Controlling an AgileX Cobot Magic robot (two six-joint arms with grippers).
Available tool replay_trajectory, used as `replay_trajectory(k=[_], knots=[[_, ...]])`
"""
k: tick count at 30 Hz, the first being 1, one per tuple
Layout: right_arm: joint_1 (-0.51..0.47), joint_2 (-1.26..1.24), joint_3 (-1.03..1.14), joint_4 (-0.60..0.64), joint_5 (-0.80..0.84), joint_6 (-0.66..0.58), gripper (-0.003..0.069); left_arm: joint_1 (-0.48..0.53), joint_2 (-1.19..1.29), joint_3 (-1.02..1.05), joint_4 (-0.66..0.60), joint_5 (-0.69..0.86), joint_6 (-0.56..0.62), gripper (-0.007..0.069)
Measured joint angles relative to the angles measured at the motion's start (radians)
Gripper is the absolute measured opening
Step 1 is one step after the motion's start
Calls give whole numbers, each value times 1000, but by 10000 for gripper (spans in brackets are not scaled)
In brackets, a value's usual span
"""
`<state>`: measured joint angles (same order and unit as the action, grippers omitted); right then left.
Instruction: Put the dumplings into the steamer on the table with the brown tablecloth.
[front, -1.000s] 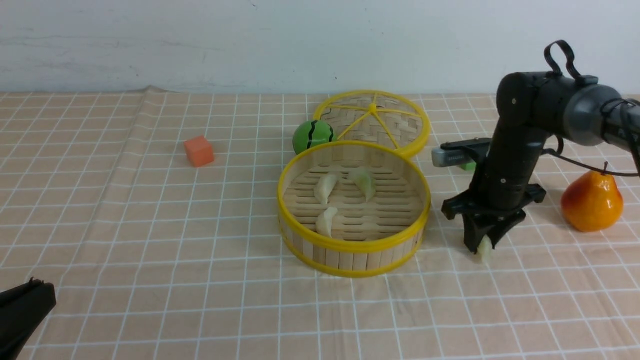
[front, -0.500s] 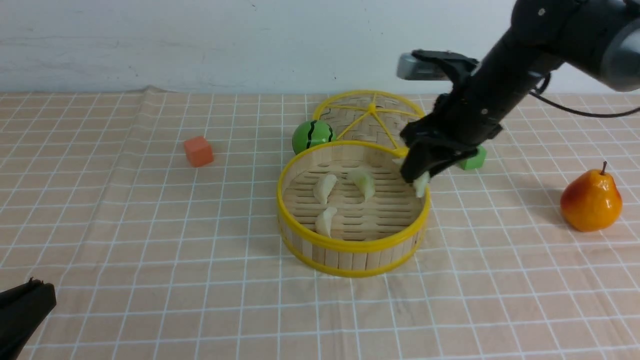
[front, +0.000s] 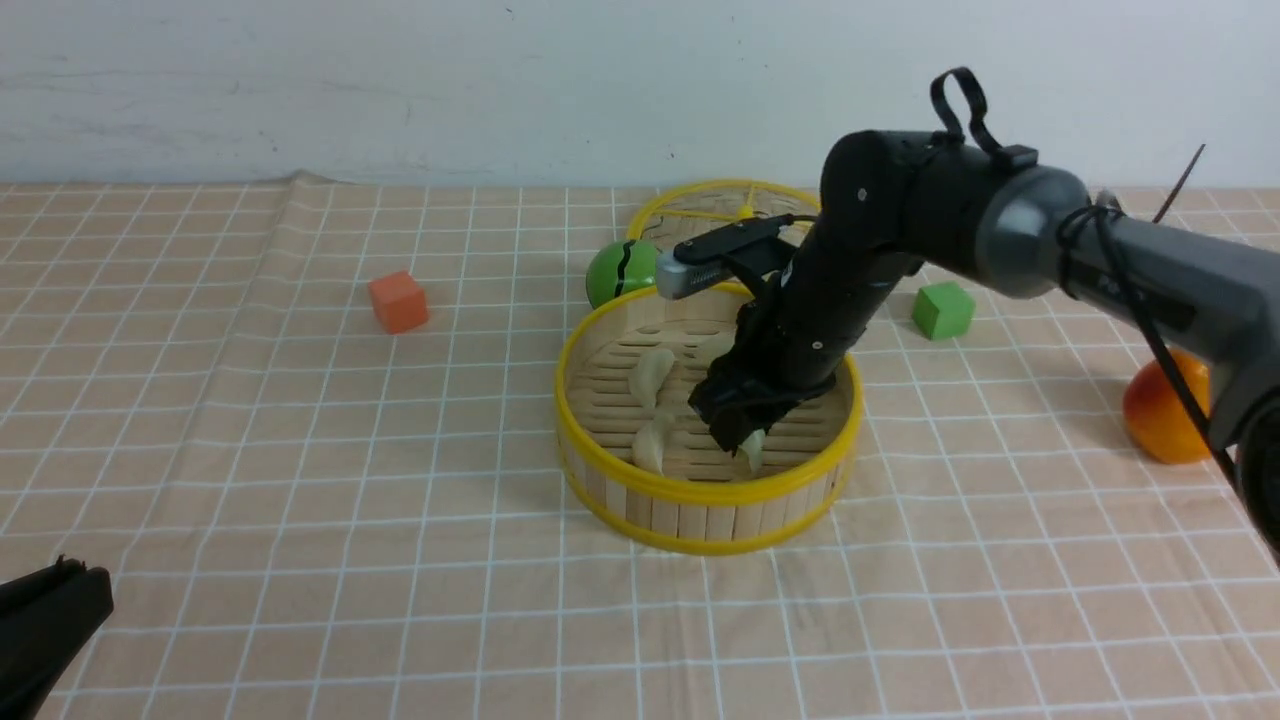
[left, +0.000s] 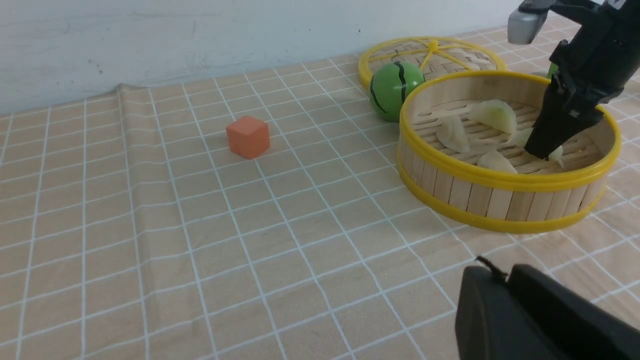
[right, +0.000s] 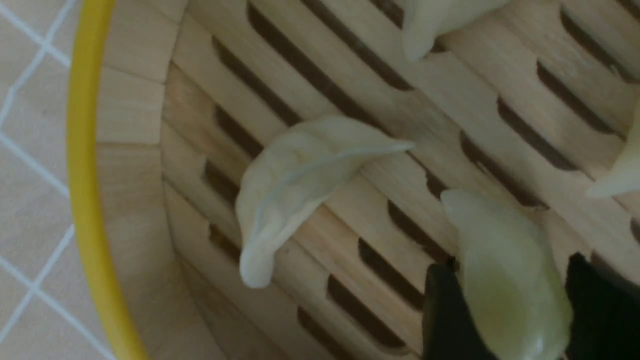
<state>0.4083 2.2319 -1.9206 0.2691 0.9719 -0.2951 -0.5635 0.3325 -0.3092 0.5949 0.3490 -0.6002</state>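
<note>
The steamer (front: 700, 490) stands mid-table on the brown tablecloth (front: 300, 450). Two dumplings (front: 650, 372) (front: 655, 440) lie on its slats, and a third is mostly hidden behind the arm. My right gripper (front: 740, 440) reaches down inside the basket. Its fingers stand slightly apart around a greenish dumpling (right: 505, 270) that rests on the floor, with a small gap showing on one side. Another dumpling (right: 300, 175) lies close to the wall (right: 85, 150). My left gripper (left: 500, 272) is shut and empty, low at the near left (front: 60, 600).
The flat woven lid (front: 700, 215) and a green ball (front: 615, 272) sit just behind the steamer. An orange cube (front: 398, 301) is to the left. A green cube (front: 942, 309) and a pear (front: 1160, 410) are to the right.
My right arm lifted the dumpling off the cloth at the right, carried it over the rim and lowered it into the steamer. Its jaws have widened. The left arm has not moved.
</note>
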Motion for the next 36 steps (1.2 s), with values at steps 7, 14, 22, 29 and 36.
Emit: replay_trajectory(k=[7, 14, 22, 29, 36], knots=[[1, -116, 0, -139, 60, 50, 406, 0, 0, 0, 0, 14, 0, 55], [-21, -436, 0, -356, 158, 98, 135, 0, 0, 0, 0, 15, 0, 57], [-88, -953, 134, -443, 80, 136, -19, 0, 0, 0, 5, 15, 0, 66], [-97, -1516, 753, -518, -432, 260, -15, 0, 0, 0, 43, 15, 0, 68], [-97, -2071, 1545, -511, -1115, 388, -10, 0, 0, 0, 65, 15, -16, 71]])
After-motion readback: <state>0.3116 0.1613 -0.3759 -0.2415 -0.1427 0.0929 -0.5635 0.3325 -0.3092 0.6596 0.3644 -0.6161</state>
